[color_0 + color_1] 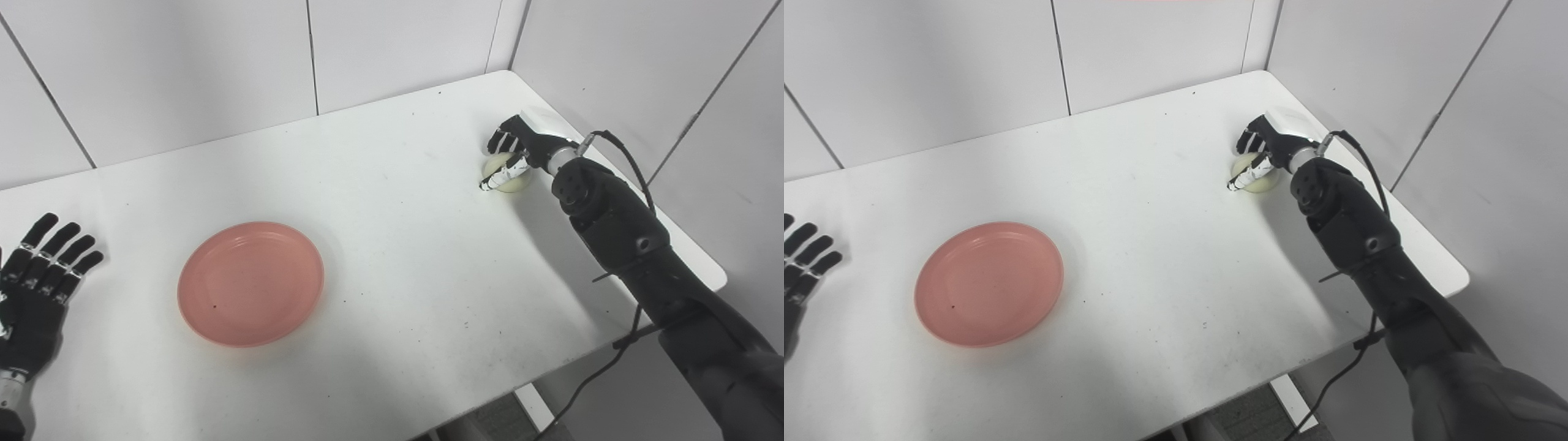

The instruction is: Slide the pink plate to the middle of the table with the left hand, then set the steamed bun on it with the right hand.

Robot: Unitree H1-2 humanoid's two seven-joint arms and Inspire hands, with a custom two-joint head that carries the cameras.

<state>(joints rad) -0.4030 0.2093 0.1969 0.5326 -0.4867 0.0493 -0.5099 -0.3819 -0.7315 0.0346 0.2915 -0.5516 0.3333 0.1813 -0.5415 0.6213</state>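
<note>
While the left hand (pixel 38 278) lies flat near the table's left edge with its fingers spread and nothing in it, the right hand (pixel 514 153) is far across the table (pixel 398 257) near the back right corner, curled around the bun (pixel 511 177). The bun, pale and round, sits on the tabletop there, with the dark fingers arched over its far side and a light-coloured digit (the thumb, by its place) lying across its near side; the hand is closed around the bun, though whether the bun is lifted off the surface cannot be told. The plate (pixel 251 283), pink and shallow, rests upright on the table left of centre, well apart from the bun and nearer the left hand, though not touching it. A few small dark specks dot the white tabletop and the plate's inside. A black cable (pixel 625 159) loops from the right wrist along the forearm. Pale wall panels (pixel 184 73) stand behind and to the right of the table.
</note>
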